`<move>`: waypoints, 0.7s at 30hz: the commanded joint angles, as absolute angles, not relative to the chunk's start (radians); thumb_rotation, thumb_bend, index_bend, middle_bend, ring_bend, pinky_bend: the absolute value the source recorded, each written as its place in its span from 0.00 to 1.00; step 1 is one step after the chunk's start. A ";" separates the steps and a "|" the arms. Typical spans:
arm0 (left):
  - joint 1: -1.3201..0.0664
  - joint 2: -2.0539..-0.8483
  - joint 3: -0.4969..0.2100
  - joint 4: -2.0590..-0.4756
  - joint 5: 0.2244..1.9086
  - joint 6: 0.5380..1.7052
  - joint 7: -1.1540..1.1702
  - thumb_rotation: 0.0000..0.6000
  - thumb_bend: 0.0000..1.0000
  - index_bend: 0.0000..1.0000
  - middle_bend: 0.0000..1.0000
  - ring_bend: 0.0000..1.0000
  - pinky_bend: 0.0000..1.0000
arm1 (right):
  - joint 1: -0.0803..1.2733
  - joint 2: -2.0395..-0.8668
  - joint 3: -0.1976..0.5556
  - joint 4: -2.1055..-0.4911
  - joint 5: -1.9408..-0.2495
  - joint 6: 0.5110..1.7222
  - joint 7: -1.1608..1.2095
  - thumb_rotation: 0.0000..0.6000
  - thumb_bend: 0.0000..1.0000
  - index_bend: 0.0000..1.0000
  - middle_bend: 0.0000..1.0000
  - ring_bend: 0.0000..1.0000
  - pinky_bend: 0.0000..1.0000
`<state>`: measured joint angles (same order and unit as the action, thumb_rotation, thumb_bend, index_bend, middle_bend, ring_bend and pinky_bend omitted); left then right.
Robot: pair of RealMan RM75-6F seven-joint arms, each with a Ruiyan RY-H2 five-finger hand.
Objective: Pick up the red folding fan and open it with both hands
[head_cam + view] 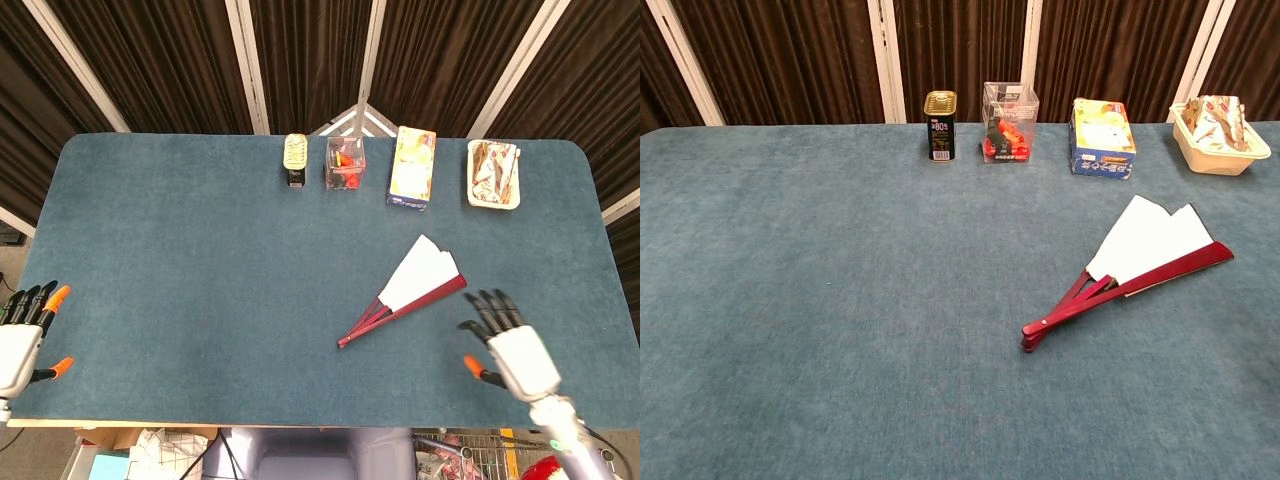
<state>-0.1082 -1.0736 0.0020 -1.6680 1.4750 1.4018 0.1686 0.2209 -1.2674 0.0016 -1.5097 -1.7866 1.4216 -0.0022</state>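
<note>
Stage in hand, by my assessment: the approach; nothing is lifted yet. The right hand [512, 352] hangs over the near right part of the table [180, 270], fingers spread and holding nothing, fingertips pointing toward the fan but apart from it; the left hand [22, 345] sits at the near left corner, off the table edge, likewise released and holding nothing; neither hand appears in the chest view.

The red folding fan [410, 288] lies flat on the table, right of centre, part-way spread; its pivot end points toward the near centre, its white leaf fans out toward the far right; one red outer rib runs along the near side of the leaf.

Next move, as judged: the right hand must reach over the ribs near the pivot and close on them, since the fan lies flat and offers little edge to get under; the left hand has about half the table width to cross before it can take the other rib; a slip or a pinch on the paper leaf is the risk.

Far row, left to right: a small tin can [940, 125], closed, contents unseen; a clear plastic box [1009, 123] holding red and dark items, too small to identify; a printed carton [1102, 137], closed; a cream tray [1220, 153] holding what appear to be wrapped packets.
</note>
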 commanded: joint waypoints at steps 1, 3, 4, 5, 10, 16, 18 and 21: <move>-0.109 -1.075 0.002 -1.667 1.474 1.400 0.171 1.00 0.00 0.00 0.00 0.00 0.00 | 0.276 -1.355 0.020 -1.478 -1.792 1.359 -0.015 1.00 0.32 0.43 0.16 0.06 0.06; -0.110 -1.075 0.003 -1.667 1.474 1.396 0.172 1.00 0.00 0.00 0.00 0.00 0.00 | 0.294 -1.396 0.024 -1.460 -1.785 1.332 -0.027 1.00 0.32 0.43 0.16 0.06 0.06; -0.111 -1.075 0.003 -1.667 1.474 1.395 0.172 1.00 0.00 0.00 0.00 0.00 0.00 | 0.302 -1.414 0.026 -1.451 -1.780 1.318 -0.034 1.00 0.32 0.43 0.17 0.06 0.06; -0.112 -1.076 0.003 -1.666 1.475 1.395 0.173 1.00 0.00 0.00 0.00 0.00 0.00 | 0.310 -1.433 0.028 -1.442 -1.775 1.305 -0.042 1.00 0.32 0.43 0.17 0.06 0.06; -0.113 -1.078 0.005 -1.659 1.485 1.397 0.172 1.00 0.00 0.00 0.00 0.00 0.00 | 0.344 -1.528 0.037 -1.382 -1.753 1.254 -0.074 1.00 0.31 0.47 0.18 0.06 0.06; -0.112 -1.079 0.003 -1.657 1.482 1.399 0.163 1.00 0.00 0.00 0.00 0.00 0.00 | 0.376 -1.617 0.052 -1.321 -1.730 1.224 -0.086 1.00 0.31 0.49 0.19 0.06 0.06; -0.112 -1.080 0.003 -1.657 1.479 1.397 0.163 1.00 0.00 0.00 0.00 0.00 0.00 | 0.386 -1.645 0.061 -1.307 -1.723 1.223 -0.085 1.00 0.32 0.49 0.20 0.06 0.06; -0.113 -1.081 0.001 -1.656 1.473 1.394 0.162 1.00 0.00 0.00 0.00 0.00 0.00 | 0.401 -1.684 0.071 -1.286 -1.708 1.215 -0.087 1.00 0.31 0.49 0.19 0.06 0.06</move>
<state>-0.1130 -1.0803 0.0014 -1.6568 1.4740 1.3946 0.1619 0.3900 -1.6668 0.0632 -1.2992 -1.7178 1.2213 -0.0846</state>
